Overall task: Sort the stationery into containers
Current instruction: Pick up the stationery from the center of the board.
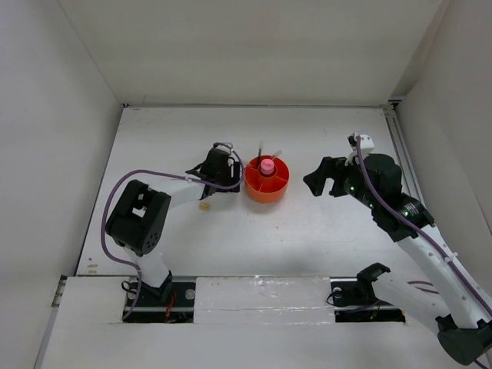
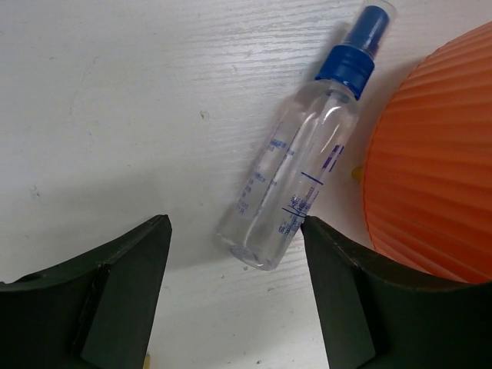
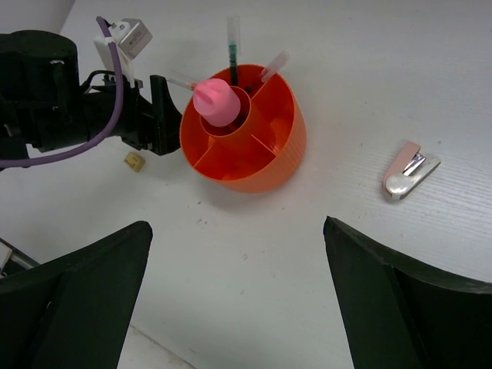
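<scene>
The round orange organiser (image 1: 267, 184) (image 3: 254, 146) stands mid-table, and its ribbed wall fills the right of the left wrist view (image 2: 430, 169). A pink tube (image 1: 267, 164) (image 3: 215, 101) stands in its central cup. Thin pens (image 3: 233, 48) stand in the far compartments. A clear blue-capped tube (image 2: 304, 161) lies on the table against the organiser's left side. My left gripper (image 1: 233, 178) (image 2: 234, 231) is open, low over the table, its fingers either side of that tube's base. A small yellow eraser (image 1: 204, 205) (image 3: 135, 160) lies nearby. My right gripper (image 1: 323, 181) (image 3: 237, 227) is open and empty, raised to the organiser's right.
A small pink and silver stapler-like item (image 3: 410, 169) lies right of the organiser, hidden under my right arm in the top view. White walls enclose the table on three sides. The left arm's purple cable (image 1: 115, 192) loops beside it.
</scene>
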